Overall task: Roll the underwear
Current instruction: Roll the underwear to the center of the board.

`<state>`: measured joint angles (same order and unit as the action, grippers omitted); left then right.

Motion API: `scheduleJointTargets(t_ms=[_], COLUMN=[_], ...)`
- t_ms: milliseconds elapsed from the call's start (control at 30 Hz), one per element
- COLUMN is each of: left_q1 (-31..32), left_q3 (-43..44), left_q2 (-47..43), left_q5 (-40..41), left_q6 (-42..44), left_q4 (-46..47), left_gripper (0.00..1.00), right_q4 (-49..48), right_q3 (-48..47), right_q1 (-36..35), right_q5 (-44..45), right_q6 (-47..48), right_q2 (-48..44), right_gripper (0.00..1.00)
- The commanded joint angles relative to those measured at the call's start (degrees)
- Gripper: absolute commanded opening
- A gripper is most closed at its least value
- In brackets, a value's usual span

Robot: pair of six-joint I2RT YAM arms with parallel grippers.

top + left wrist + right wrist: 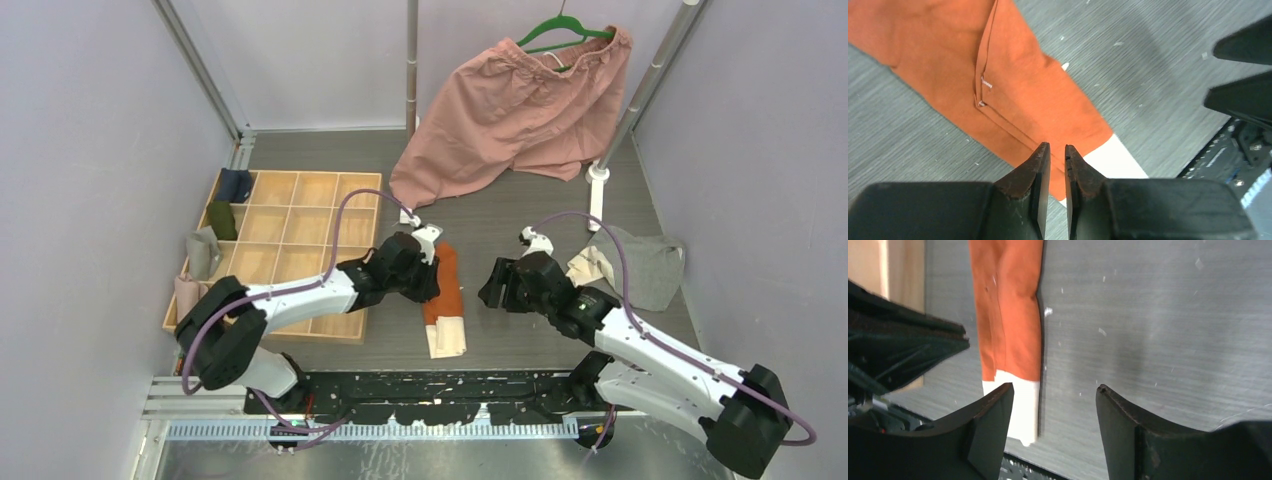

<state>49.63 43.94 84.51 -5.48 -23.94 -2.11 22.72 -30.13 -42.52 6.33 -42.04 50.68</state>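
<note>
From above, the rust-orange cloth underwear [446, 282], folded to a strip, lies on the grey bench [500, 215] between both arms. Left wrist view: the left fingers [1040, 167] hover barely parted, empty. Right wrist view: the right fingers [993, 412] gape, empty; pinching the cream end to start rolling looks next

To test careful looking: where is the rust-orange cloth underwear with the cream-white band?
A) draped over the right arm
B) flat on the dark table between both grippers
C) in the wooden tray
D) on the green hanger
B: the rust-orange cloth underwear lies as a long folded strip on the dark table, between the left gripper and the open right gripper.
</note>
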Motion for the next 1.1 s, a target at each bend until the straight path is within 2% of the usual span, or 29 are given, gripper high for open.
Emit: scheduleJointTargets(t_ms=[0,133,267,433,633,700,833,933,1067], left_q1=[-0.23,-0.21,-0.15,0.06,0.64,0.73,0.74,0.74,0.84], left_q3=[0.37,0.37,-2.33,-6.19,-8.03,-7.93,-7.36,-6.83,-5.95], left_q2=[-5.35,-5.45,-5.23,-4.27,-3.61,-3.44,-2.64,-1.59,-0.05], left_q5=[-0.59,-3.60,-6.09,-8.43,-9.38,-9.80,-9.95,-10.36,-11.18], left_q6=[-1.05,-1.28,-2.27,-4.38,-5.03,-5.02,-5.06,-5.15,-5.13], left_q4=[0.21,0.31,1.81,6.87,9.84,10.27,10.50,10.95,11.17], left_gripper=[0.20,0.19,0.17,0.16,0.16,0.16,0.16,0.16,0.15], right_q4=[-6.71,-14.13,-17.64,-12.87,-0.86,0.51,3.23,2.32,2.90], right_q3=[-1.77,0.83,1.10,-4.00,-9.70,-10.02,-11.84,-11.14,-11.20], right_q1=[0.24,0.29,0.27,0.25,0.20,0.23,0.18,0.20,-0.08], right_q5=[11.25,19.20,21.31,16.21,12.52,11.35,7.25,0.93,0.39], right_q6=[2.94,10.35,21.28,36.89,57.93,60.04,57.33,60.16,67.40], right_q2=[-4.82,-9.57,-12.85,-10.17,-4.83,-3.94,-3.04,-4.37,-3.06], right_gripper=[0.69,0.71,0.76,0.84,0.84,0.83,0.82,0.82,0.82])
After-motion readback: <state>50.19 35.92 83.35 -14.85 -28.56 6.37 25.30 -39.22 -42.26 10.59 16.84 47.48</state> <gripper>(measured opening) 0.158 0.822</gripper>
